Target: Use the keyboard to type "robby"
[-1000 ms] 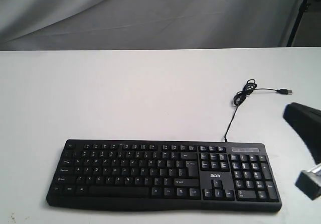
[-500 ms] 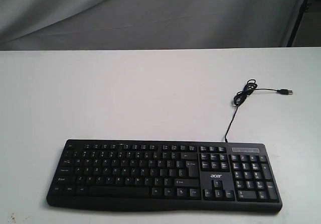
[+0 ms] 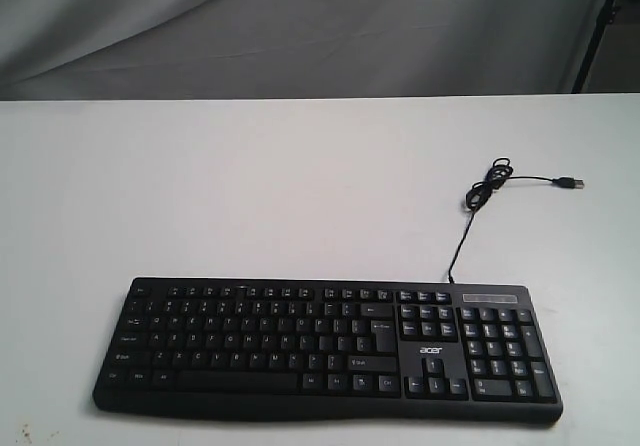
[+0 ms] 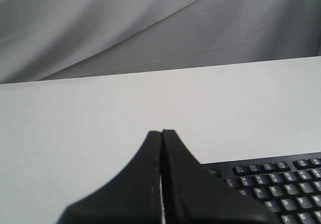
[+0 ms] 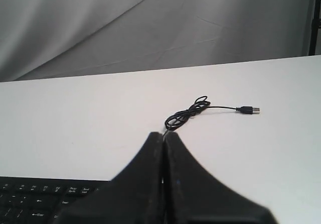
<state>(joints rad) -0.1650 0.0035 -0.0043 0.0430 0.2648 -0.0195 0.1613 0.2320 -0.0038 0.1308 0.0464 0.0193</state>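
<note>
The wide black keyboard (image 3: 325,349) with white legends and a small "acer" logo lies flat near the table's front edge. Neither arm shows in the exterior view. In the left wrist view my left gripper (image 4: 161,132) is shut with nothing between its fingers, raised over the table beside the keyboard's (image 4: 273,184) corner. In the right wrist view my right gripper (image 5: 164,133) is also shut and empty, with a strip of the keyboard (image 5: 35,199) showing beside it and the cable beyond the tips.
The thin black USB cable (image 3: 487,184) runs from the keyboard's back edge to a small coil, ending in a loose plug (image 3: 571,182) on the white table (image 3: 250,196). A grey cloth backdrop (image 3: 300,26) hangs behind. The cable coil (image 5: 186,113) lies past my right gripper.
The right arm, seen at the right edge of the exterior view one second ago, has withdrawn out of that view. The keyboard and cable have not moved.
</note>
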